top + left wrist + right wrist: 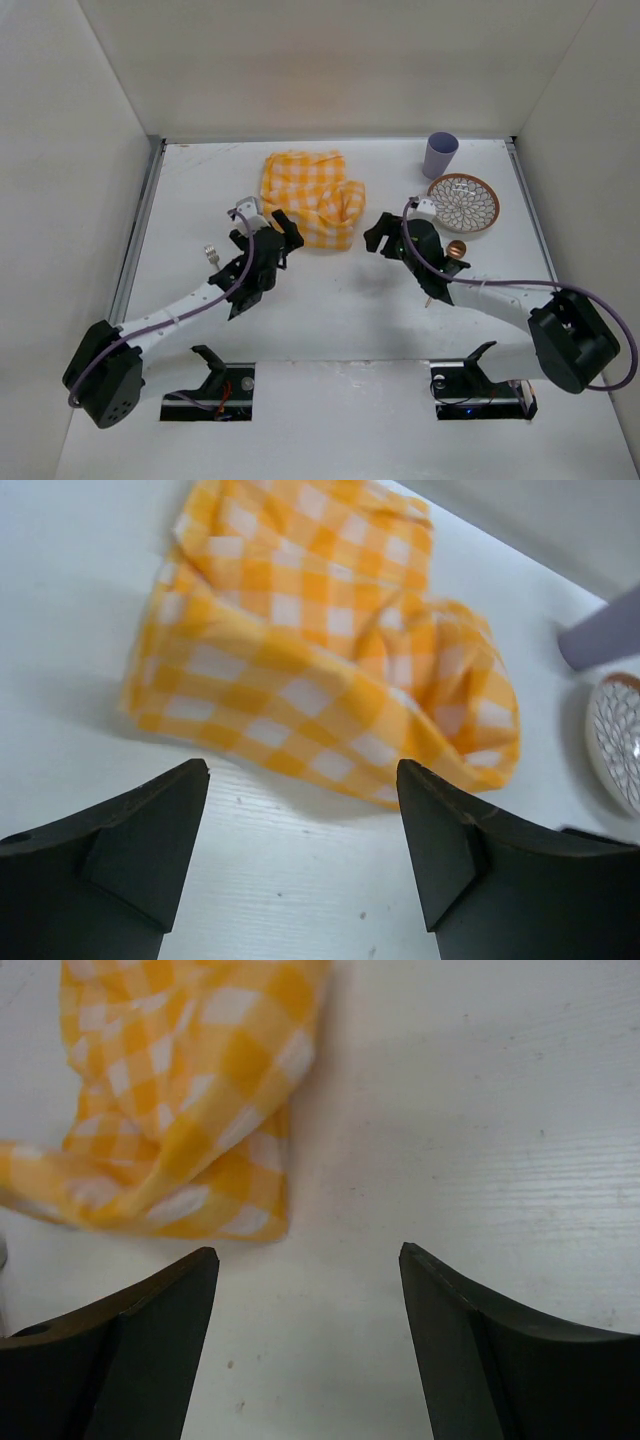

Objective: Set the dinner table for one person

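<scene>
The white dinner table (330, 300) fills the top view. A crumpled yellow-and-white checked cloth (312, 197) lies at its middle back; it also shows in the left wrist view (320, 640) and the right wrist view (170, 1100). My left gripper (285, 232) is open and empty just left of the cloth's near edge (303, 770). My right gripper (378, 235) is open and empty just right of the cloth (308, 1255). A patterned plate (463, 202), a lilac cup (439, 154), a spoon (452, 256) and a fork (212, 254) lie on the table.
White walls enclose the table on three sides. The spoon lies partly under my right arm, and the fork beside my left arm. The plate (618, 742) and cup (605, 632) show at the right edge of the left wrist view.
</scene>
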{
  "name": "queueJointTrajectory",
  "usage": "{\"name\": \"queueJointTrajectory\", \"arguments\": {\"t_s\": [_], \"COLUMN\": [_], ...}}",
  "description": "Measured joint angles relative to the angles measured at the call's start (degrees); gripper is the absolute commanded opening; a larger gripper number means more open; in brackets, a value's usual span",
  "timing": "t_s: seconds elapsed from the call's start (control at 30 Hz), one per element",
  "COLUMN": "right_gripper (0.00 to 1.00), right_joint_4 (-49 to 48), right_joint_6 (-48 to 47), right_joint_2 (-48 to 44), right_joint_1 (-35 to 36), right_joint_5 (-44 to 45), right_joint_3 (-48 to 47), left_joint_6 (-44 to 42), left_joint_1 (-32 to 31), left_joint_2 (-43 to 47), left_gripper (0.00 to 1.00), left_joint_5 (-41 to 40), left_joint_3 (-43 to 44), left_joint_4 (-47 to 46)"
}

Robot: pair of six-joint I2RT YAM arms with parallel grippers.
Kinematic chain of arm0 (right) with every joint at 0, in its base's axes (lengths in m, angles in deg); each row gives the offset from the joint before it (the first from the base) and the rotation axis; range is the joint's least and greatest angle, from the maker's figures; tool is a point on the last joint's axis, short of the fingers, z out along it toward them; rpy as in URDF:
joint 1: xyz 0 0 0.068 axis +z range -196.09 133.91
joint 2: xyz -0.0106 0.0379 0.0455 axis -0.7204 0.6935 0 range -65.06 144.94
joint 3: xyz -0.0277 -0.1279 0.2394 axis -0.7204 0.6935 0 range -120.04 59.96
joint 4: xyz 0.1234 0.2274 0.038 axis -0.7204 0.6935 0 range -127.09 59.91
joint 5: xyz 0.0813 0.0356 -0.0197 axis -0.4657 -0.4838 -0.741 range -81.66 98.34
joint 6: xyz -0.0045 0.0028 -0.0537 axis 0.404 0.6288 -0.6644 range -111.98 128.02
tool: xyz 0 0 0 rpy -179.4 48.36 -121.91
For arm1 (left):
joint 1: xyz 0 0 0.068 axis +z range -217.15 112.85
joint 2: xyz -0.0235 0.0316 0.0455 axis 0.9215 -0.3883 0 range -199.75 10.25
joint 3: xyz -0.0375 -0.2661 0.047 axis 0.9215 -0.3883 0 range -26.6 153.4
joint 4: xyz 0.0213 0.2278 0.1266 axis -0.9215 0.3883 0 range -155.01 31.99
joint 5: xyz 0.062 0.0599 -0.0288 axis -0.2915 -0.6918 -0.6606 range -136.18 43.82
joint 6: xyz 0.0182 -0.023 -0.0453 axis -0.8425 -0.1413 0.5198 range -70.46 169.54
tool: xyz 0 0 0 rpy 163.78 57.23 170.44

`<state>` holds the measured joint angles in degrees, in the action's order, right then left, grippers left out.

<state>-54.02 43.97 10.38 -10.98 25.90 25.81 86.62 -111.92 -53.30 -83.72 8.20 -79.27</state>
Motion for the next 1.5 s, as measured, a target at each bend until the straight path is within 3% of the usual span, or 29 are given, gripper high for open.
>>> {"name": "queueJointTrajectory", "arguments": {"t_s": [0.23,0.5,0.7,0.83,0.87,0.93,1.0,1.1,1.17,1.33,1.5], "right_gripper": [0.88,0.88,0.88,0.86,0.85,0.78,0.63,0.33,0.21,0.14,0.14], "right_joint_4": [0.26,3.72,6.99,8.04,8.09,8.24,8.48,9.4,9.62,8.96,7.74], "right_joint_6": [-2.08,0.31,2.36,4.74,5.2,6.27,7.1,7.85,8.24,8.66,9.09], "right_joint_2": [2.29,16.92,27.15,31.5,32.57,34.75,36.54,38.36,38.86,35.28,19.78], "right_joint_1": [0.57,-6.01,-7.32,-8.7,-9.2,-10.03,-10.69,-11.06,-11.04,-10.86,-8.52], "right_joint_5": [-5.51,-9.7,-12.15,-14.97,-15.78,-17.38,-18.58,-19.91,-20.26,-17.92,-9.42], "right_joint_3": [-7.43,-22.18,-28.63,-32.26,-33.35,-35.89,-38.25,-41.09,-41.92,-37.51,-22.71], "left_joint_6": [6.75,7.96,7.87,7.76,7.76,7.65,7.61,7.37,7.3,7.1,7.26], "left_joint_1": [9.88,11.96,14.21,16.48,16.85,17.22,17.31,17.31,17.29,17.03,15.61], "left_joint_2": [-0.37,-7.58,-14.99,-18.93,-19.67,-20.79,-21.29,-21.38,-21.2,-15.26,-3.19], "left_gripper": [0.86,0.89,0.86,0.76,0.69,0.56,0.38,0.23,0.18,0.13,0.17], "left_joint_5": [6.08,12.31,13.6,13.75,13.84,14.12,14.58,14.99,15.15,15.23,14.47], "left_joint_3": [-3.65,1.55,6.34,7.85,8.2,8.76,8.98,8.98,8.94,5.38,-0.33], "left_joint_4": [0.98,0.13,0.35,0.44,0.46,0.55,0.39,0.37,0.35,0.39,1.75]}}
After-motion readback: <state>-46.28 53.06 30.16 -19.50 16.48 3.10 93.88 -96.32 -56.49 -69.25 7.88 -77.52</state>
